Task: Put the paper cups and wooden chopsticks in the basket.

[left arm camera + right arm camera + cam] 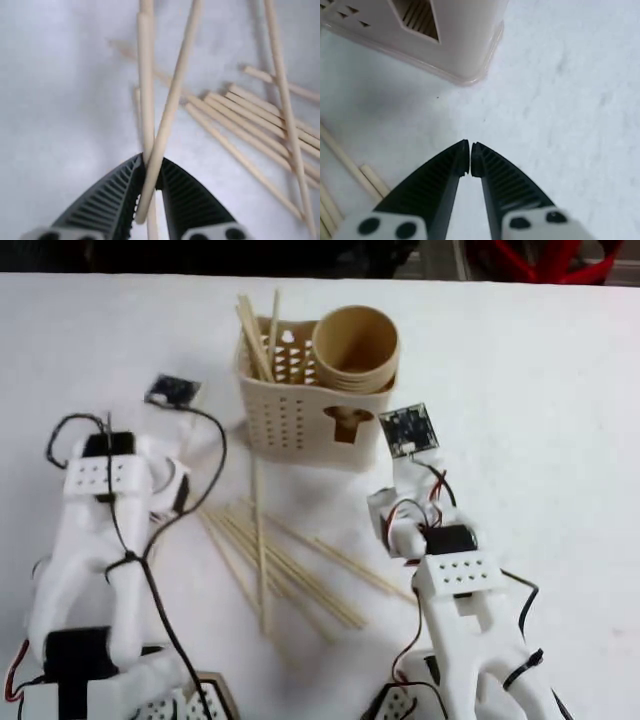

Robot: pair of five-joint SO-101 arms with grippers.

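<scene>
White table (560, 390); left gripper (150, 162) pinches chopstick (172, 100); cups (355, 345) in basket (290, 425).

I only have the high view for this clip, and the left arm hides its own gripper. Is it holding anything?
Observer: Yes. In the left wrist view the left gripper is shut on a chopstick that sticks out past its tips.
Operator: Just the one?
Observer: A second chopstick crosses it right at the tips. I cannot tell whether that one is gripped too.
Operator: And the right gripper?
Observer: The right gripper is shut with nothing in it, over bare table close to a corner of the basket.
</scene>
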